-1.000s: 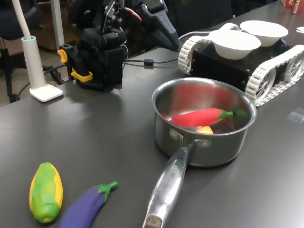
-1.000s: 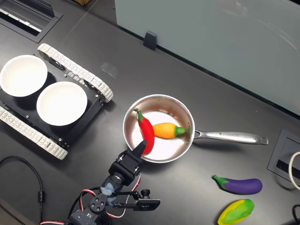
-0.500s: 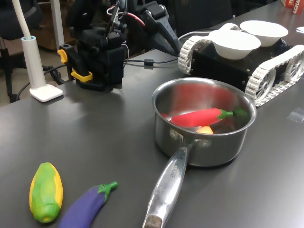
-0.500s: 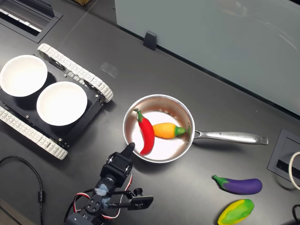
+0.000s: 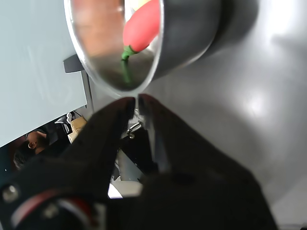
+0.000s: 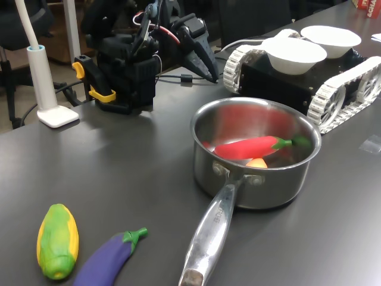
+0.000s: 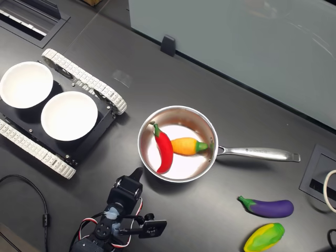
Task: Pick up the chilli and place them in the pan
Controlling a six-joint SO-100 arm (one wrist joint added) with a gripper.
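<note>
The red chilli point(image 6: 247, 147) point(image 7: 164, 149) lies inside the steel pan point(image 6: 262, 190) point(image 7: 257, 154), its green stem against the wall. Beside it rests an orange-yellow chilli point(image 7: 186, 146) point(image 6: 257, 162). My gripper point(image 6: 209, 74) point(image 7: 137, 172) is shut and holds nothing. It hangs outside the pan, a short way off the rim on the side opposite the handle. In the wrist view the closed black fingertips point(image 5: 135, 101) point at the pan point(image 5: 187, 33), and the red chilli point(image 5: 142, 26) shows inside it.
A purple eggplant point(image 6: 110, 257) point(image 7: 270, 207) and a green-yellow corn point(image 6: 57, 240) point(image 7: 263, 237) lie near the handle's end. A tracked vehicle point(image 6: 345, 83) point(image 7: 79, 79) carries two white bowls point(image 6: 294, 53) point(image 7: 69, 115). A white lamp base point(image 6: 56, 113) stands by the arm's base.
My gripper has drawn back from the pan's rim toward the arm's base, shut throughout. Both chillies stay where they lay in the pan.
</note>
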